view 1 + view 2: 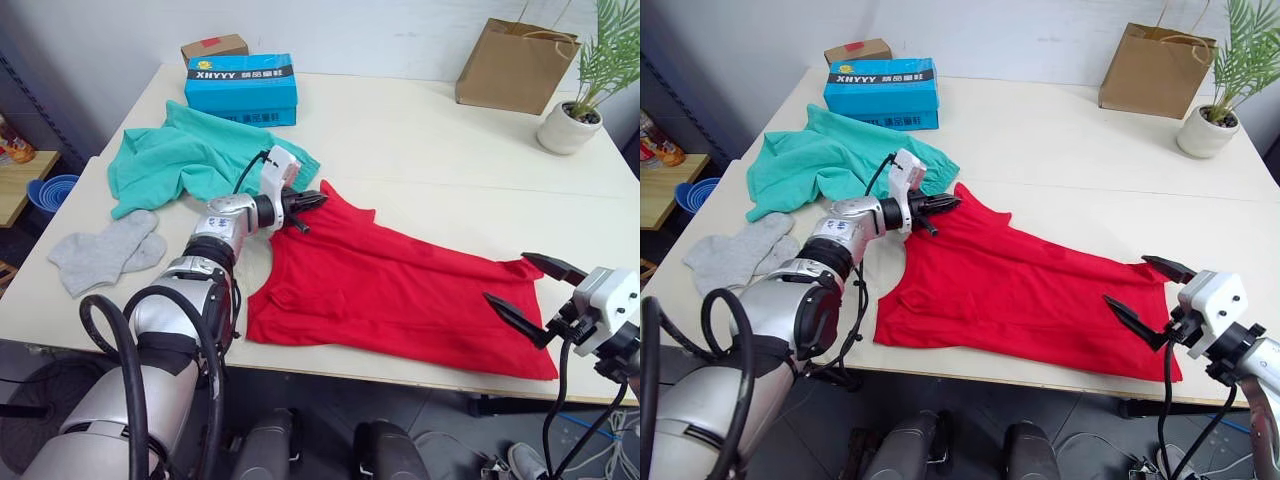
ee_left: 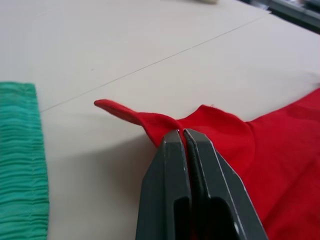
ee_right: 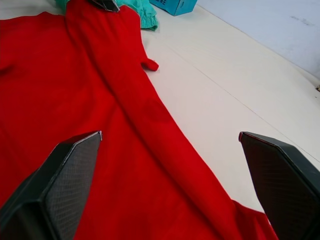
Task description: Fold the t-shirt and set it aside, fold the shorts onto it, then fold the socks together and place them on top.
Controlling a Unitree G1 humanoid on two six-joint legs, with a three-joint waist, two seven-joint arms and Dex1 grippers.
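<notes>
The red t-shirt lies spread and rumpled across the front middle of the table. My left gripper is shut on the shirt's far left edge, pinching a fold of red fabric. My right gripper stands open over the shirt's right end, with the red cloth below and between its fingers. The teal-green shorts lie crumpled at the back left, just behind the left gripper. The grey socks rest together near the table's left edge.
A blue box with a small brown carton behind it stands at the back left. A brown paper bag and a potted plant sit at the back right. A blue bowl rests on a side table at the left.
</notes>
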